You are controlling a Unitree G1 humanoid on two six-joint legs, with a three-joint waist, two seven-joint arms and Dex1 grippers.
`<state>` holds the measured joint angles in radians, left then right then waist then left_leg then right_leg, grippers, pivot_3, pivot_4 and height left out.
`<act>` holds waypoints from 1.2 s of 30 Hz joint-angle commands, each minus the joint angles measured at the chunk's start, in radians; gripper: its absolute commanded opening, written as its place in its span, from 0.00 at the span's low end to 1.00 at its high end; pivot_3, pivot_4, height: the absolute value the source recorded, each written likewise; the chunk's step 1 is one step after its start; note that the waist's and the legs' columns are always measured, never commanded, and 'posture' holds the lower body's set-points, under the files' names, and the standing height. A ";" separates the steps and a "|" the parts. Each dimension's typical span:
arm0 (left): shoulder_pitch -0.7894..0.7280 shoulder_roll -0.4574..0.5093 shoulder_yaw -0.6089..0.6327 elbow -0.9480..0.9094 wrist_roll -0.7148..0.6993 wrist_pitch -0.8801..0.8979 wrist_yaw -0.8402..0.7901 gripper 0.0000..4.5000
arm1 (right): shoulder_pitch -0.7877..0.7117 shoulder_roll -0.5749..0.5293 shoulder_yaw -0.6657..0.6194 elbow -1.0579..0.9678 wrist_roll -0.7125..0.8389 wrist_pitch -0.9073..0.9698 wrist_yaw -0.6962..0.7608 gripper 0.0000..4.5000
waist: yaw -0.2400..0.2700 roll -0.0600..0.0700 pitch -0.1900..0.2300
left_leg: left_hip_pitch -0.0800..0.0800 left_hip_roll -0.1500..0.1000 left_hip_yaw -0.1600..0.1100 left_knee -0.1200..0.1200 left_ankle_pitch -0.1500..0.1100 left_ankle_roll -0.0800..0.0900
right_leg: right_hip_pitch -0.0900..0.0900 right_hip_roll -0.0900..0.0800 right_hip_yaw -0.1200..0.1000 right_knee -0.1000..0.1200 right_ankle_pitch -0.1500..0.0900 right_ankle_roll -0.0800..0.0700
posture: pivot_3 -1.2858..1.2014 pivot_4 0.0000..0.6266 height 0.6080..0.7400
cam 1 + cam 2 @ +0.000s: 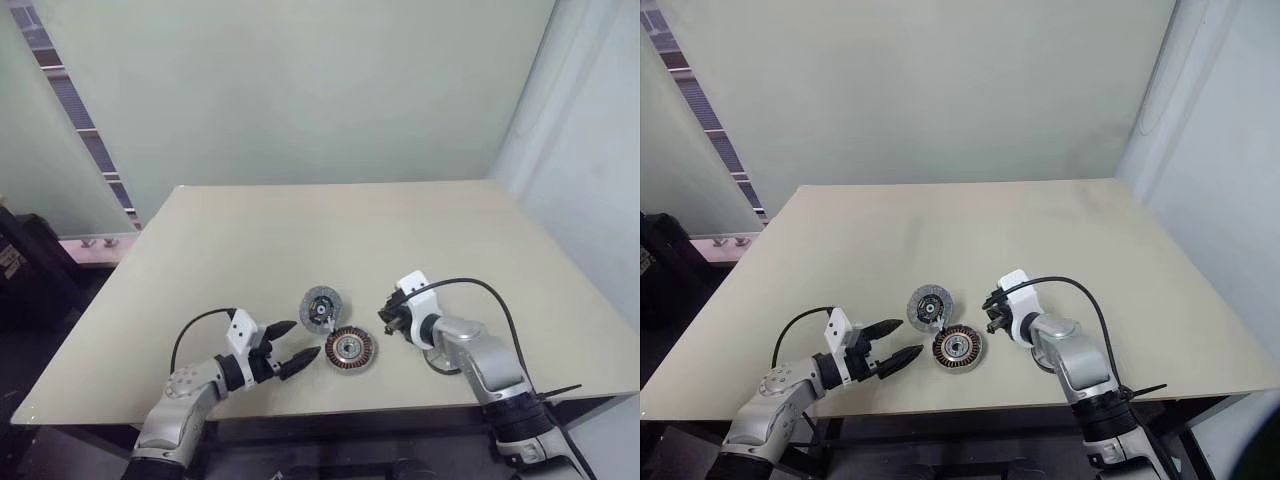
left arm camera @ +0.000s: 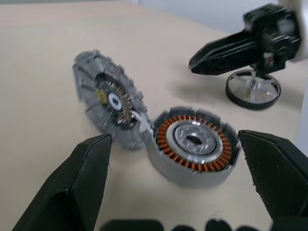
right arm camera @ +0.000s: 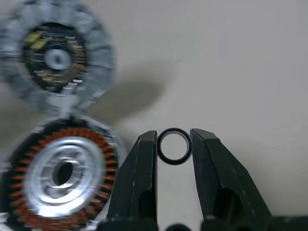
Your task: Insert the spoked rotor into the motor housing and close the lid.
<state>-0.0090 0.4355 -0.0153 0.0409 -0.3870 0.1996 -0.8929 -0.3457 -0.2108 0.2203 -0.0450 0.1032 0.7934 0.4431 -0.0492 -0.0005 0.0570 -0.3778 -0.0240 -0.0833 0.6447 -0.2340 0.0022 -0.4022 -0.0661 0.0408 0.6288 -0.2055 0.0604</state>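
Near the middle of the table's (image 1: pixel 300 230) front edge sits one motor housing (image 1: pixel 349 348), a grey cup with a copper-coloured winding ring around a silver hub, facing up. One lid (image 1: pixel 319 309), a flatter grey disc with a dark centre, joins the housing's far-left rim and stands tilted open, so the windings lie uncovered. A pale wall rises behind the far edge, and a black cable loops off each wrist.

The right gripper (image 1: pixel 385 318) hovers just to the right of the housing, apart from it, pointing toward it and downward. Its two black fingers (image 3: pixel 139 163) are drawn narrow, pinching a small, thin dark ring with an empty centre. The one spoked rotor, a black-rimmed ring with thin silver spokes and a centre shaft, rests under the right arm on the bare tabletop, beside the housing rather than above it.

The left gripper (image 1: pixel 305 340) lies low, just left of the housing, its fingers (image 2: pixel 82 183) spread wide and holding nothing, aimed at the housing and the lid's near side.
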 commanded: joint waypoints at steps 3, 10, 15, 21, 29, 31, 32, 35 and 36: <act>-0.019 0.012 0.019 -0.012 -0.007 -0.020 -0.019 1.00 | -0.012 0.048 0.046 -0.062 0.020 0.020 0.004 0.16 | 0.000 0.000 0.000 | 0.000 0.000 0.000 0.000 0.000 0.000 | -0.001 0.000 0.000 0.000 0.000 0.000 | 0.52 0.00 1.00; -0.020 0.010 0.016 -0.018 -0.007 -0.016 -0.023 1.00 | -0.008 0.087 0.095 -0.044 0.016 0.012 -0.005 0.16 | 0.000 0.000 0.000 | 0.000 0.000 0.000 0.000 0.000 0.000 | -0.002 0.000 0.000 0.001 0.000 0.000 | 0.52 0.00 1.00; -0.018 0.013 0.012 -0.021 -0.005 -0.014 -0.029 1.00 | 0.000 0.085 0.118 -0.035 0.013 0.010 -0.001 0.16 | 0.000 0.000 0.000 | 0.000 0.000 0.000 0.000 0.000 0.000 | -0.003 0.000 0.000 0.001 0.000 0.000 | 0.52 0.00 1.00; -0.011 0.023 0.006 -0.019 -0.002 -0.014 -0.048 1.00 | 0.014 0.078 0.139 -0.030 0.015 0.017 0.005 0.16 | 0.000 0.000 0.000 | 0.000 0.000 0.000 0.000 0.000 0.000 | -0.003 0.000 0.000 0.001 0.000 0.000 | 0.52 0.00 1.00; 0.000 0.029 -0.011 -0.028 0.007 -0.015 -0.060 1.00 | 0.029 0.083 0.161 -0.015 0.013 0.012 0.003 0.16 | 0.000 0.000 0.000 | 0.000 0.000 0.000 0.000 0.000 0.000 | -0.003 0.000 0.000 0.001 0.000 0.000 | 0.52 0.00 1.00; 0.002 0.030 -0.016 -0.028 0.010 -0.017 -0.061 1.00 | 0.031 0.086 0.163 -0.010 0.012 0.008 0.000 0.16 | 0.000 0.000 0.000 | 0.000 0.000 0.000 0.000 0.000 0.000 | -0.003 0.000 0.000 0.001 0.000 0.000 | 0.52 0.00 1.00; 0.003 0.030 -0.016 -0.029 0.011 -0.017 -0.061 1.00 | 0.031 0.086 0.164 -0.007 0.011 0.007 -0.001 0.16 | 0.000 0.000 0.000 | 0.000 0.000 0.000 0.000 0.000 0.000 | -0.003 0.000 0.000 0.001 0.000 0.000 | 0.52 0.00 1.00; 0.004 0.028 -0.016 -0.031 0.015 -0.016 -0.063 1.00 | 0.029 0.086 0.165 -0.003 0.009 0.004 -0.003 0.16 | 0.000 0.000 0.000 | 0.000 0.000 0.000 0.000 0.000 0.000 | -0.003 0.000 0.000 0.001 0.000 0.000 | 0.52 0.00 1.00; 0.004 0.028 -0.017 -0.032 0.016 -0.016 -0.063 1.00 | 0.029 0.085 0.165 -0.002 0.009 0.004 -0.003 0.16 | 0.000 0.000 0.000 | 0.000 0.000 0.000 0.000 0.000 0.000 | -0.003 0.000 0.000 0.001 0.000 0.000 | 0.52 0.00 1.00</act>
<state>0.0007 0.4566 -0.0322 0.0461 -0.3706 0.1962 -0.9478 -0.3043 -0.1322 0.3864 -0.0285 0.1154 0.8166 0.4403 -0.0492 -0.0004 0.0570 -0.3780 -0.0239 -0.0835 0.6448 -0.2340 0.0021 -0.4051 -0.0661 0.0407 0.6302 -0.2054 0.0605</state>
